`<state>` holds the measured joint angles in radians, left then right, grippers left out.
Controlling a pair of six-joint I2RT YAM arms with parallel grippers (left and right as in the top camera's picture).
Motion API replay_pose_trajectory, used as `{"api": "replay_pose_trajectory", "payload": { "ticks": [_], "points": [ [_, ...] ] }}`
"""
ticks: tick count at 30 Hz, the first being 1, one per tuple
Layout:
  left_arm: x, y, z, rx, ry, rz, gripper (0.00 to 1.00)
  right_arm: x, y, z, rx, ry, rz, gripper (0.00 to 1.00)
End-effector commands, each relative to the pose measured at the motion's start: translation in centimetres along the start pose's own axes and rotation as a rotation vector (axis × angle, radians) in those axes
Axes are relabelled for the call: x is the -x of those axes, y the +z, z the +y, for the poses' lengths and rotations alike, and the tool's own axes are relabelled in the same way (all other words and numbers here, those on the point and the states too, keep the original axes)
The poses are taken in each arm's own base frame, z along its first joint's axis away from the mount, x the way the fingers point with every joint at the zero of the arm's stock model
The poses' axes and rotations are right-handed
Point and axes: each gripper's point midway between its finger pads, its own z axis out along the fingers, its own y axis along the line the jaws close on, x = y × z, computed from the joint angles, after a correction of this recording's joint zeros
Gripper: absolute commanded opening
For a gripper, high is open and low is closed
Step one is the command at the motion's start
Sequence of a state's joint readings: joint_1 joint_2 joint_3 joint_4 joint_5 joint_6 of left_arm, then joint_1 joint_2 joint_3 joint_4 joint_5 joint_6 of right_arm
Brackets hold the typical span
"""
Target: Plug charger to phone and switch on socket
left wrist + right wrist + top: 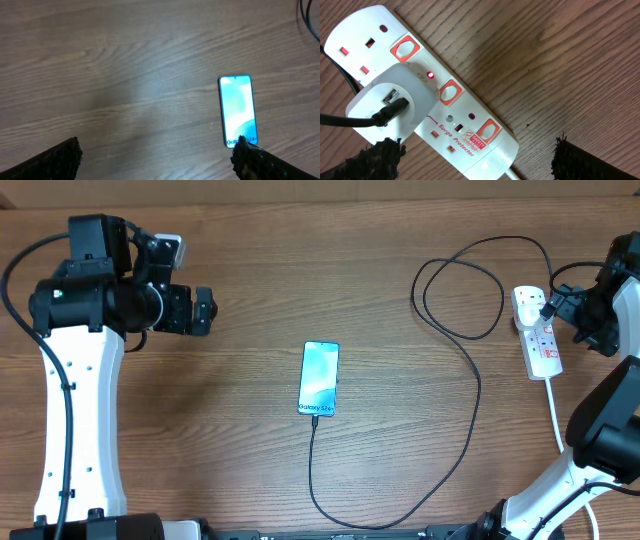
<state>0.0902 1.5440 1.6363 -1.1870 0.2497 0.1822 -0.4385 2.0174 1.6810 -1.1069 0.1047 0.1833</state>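
White glossy plastic, long and round-cornered: the socket [470, 120] lies at the right edge of the overhead frame, a small red lamp lit on it. My right hand [477, 150] is spread wide over it, empty. The thin black charger [355, 120] loops across the grainy wood bench [250, 260] to the slim, glassy phone [319, 378] at centre. My left hand [160, 152] gapes wide, holding nothing.

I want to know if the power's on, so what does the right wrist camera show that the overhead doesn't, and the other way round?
Only the right wrist view: a small red light lit on the socket, the Surge Protector lettering, and the charger entering a white adapter. Only the overhead: the phone, screen lit, with the charger reaching its bottom edge. Both: the socket and the charger.
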Motion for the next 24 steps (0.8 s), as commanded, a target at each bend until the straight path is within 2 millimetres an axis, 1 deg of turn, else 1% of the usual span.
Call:
{"api": "replay_pose_trajectory", "payload": {
  "ticks": [1, 5, 8, 10, 14, 20, 24],
  "points": [
    [-1.4, 0.9, -1.5, -0.032, 0.022, 0.013, 1.00, 0.3, -0.1, -0.2, -0.004, 0.002, -0.010, 1.00],
    [-2.2, 3.1, -2.8, -0.063, 0.061, -0.019, 1.00, 0.3, -0.1, -0.2, -0.004, 0.002, -0.010, 1.00],
    [-2.4, 4.7, -4.0, -0.100, 0.098, -0.073, 1.00, 0.3, -0.1, -0.2, -0.004, 0.002, -0.010, 1.00],
    [-2.2, 5.8, -5.0, -0.131, 0.118, -0.131, 1.00, 0.3, -0.1, -0.2, -0.004, 0.002, -0.010, 1.00],
    [-1.5, 7.2, -6.0, -0.163, 0.097, -0.258, 1.00, 0.3, -0.1, -0.2, -0.004, 0.002, -0.010, 1.00],
    [-1.9, 8.6, -6.2, -0.187, 0.010, -0.402, 1.00, 0.3, -0.1, -0.2, -0.004, 0.002, -0.010, 1.00],
    [-3.0, 9.4, -6.1, -0.203, -0.033, -0.483, 0.99, 0.3, -0.1, -0.2, -0.004, 0.002, -0.010, 1.00]
  ]
}}
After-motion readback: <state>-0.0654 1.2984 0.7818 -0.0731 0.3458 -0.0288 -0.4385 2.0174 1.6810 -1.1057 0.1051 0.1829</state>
